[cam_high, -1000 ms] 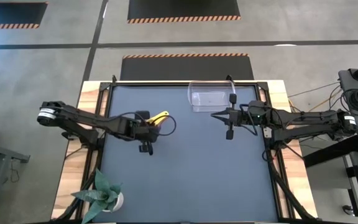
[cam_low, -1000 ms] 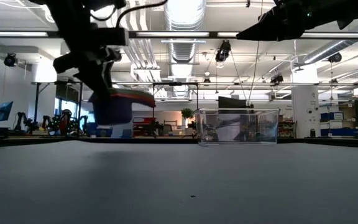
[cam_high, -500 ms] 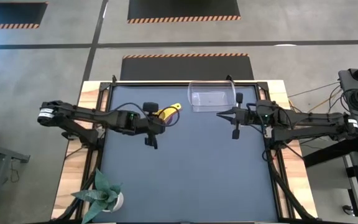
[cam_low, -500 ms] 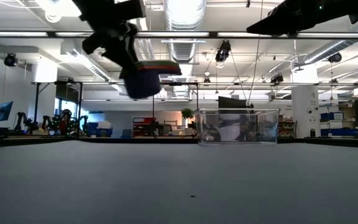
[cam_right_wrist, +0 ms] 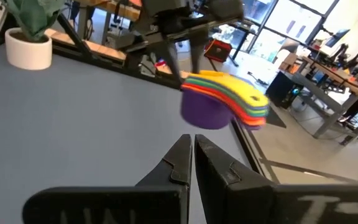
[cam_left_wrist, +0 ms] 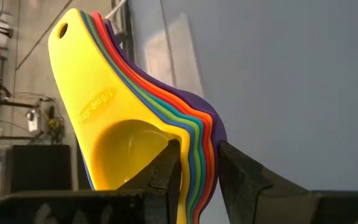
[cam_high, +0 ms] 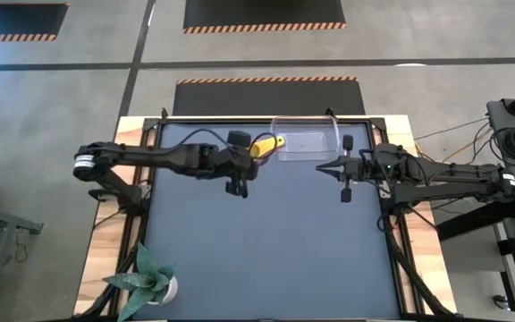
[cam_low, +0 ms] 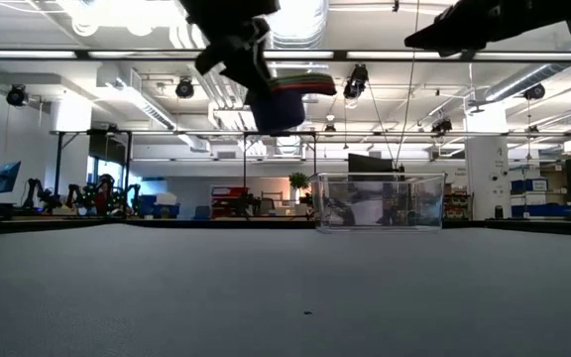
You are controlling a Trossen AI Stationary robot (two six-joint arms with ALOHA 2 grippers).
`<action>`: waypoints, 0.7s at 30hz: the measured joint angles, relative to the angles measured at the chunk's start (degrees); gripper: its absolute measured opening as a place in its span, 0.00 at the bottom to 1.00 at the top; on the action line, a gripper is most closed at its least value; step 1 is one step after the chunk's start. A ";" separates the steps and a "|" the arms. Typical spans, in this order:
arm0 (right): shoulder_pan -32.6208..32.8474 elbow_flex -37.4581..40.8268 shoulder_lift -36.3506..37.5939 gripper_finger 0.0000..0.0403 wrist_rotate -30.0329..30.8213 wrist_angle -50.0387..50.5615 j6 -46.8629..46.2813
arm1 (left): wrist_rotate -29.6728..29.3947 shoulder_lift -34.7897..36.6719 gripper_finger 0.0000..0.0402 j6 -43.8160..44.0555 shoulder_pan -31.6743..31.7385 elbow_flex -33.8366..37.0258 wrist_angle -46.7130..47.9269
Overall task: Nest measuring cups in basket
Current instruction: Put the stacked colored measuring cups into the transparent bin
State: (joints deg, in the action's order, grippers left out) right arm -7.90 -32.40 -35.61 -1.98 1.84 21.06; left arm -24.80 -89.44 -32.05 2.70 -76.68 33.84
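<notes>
The measuring cups (cam_high: pixel 266 145) are one nested stack, yellow innermost and purple outermost, also seen from the side as the stack (cam_low: pixel 284 99) and from the right wrist as the stack (cam_right_wrist: pixel 219 102). My left gripper (cam_high: pixel 250 154) is shut on them, high above the table just left of the basket. The clear basket (cam_high: pixel 305 140) stands on its base at the table's far edge (cam_low: pixel 378 202). My right gripper (cam_high: pixel 320 166) hovers shut in front of the basket's right part, its fingertips (cam_right_wrist: pixel 193 146) pointing at the stack. My left gripper (cam_left_wrist: pixel 194 152) pinches the nested bowl walls: one finger (cam_left_wrist: pixel 169 162) inside the yellow bowl, the other (cam_left_wrist: pixel 235 168) outside on the purple wall (cam_left_wrist: pixel 213 134). It comes slanting down from the table's left. The stack is lifted clear, bowls opening upward, handles (cam_left_wrist: pixel 67 37) pointing away toward the basket.
A potted plant (cam_high: pixel 155 277) stands at the table's near left corner and shows in the right wrist view (cam_right_wrist: pixel 30 37). The dark table mat (cam_high: pixel 275 241) lies bare between the arms and the near edge. The right arm (cam_low: pixel 484 25) hangs high over the basket side.
My left gripper has carried the cup stack up and toward the table's right and far edge, ending just left of the basket. It has stayed shut on the stack. My right gripper has drawn back a little toward the table's right edge.
</notes>
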 joint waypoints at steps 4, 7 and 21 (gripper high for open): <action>0.00 0.00 1.05 0.02 0.00 1.57 0.46 | 0.27 -3.16 0.17 -3.56 2.59 -2.78 0.14; 0.01 0.00 2.18 0.02 -0.03 2.40 0.45 | 1.18 -5.18 0.17 -5.35 4.86 -4.29 -1.23; 0.02 -0.02 4.08 0.02 -2.78 3.93 -0.06 | 8.46 -17.97 0.17 -13.14 11.19 -16.23 -4.02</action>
State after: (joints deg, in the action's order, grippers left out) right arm -7.88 -32.42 -31.53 -4.75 5.77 21.00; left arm -16.34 -107.40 -45.20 13.90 -92.91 29.83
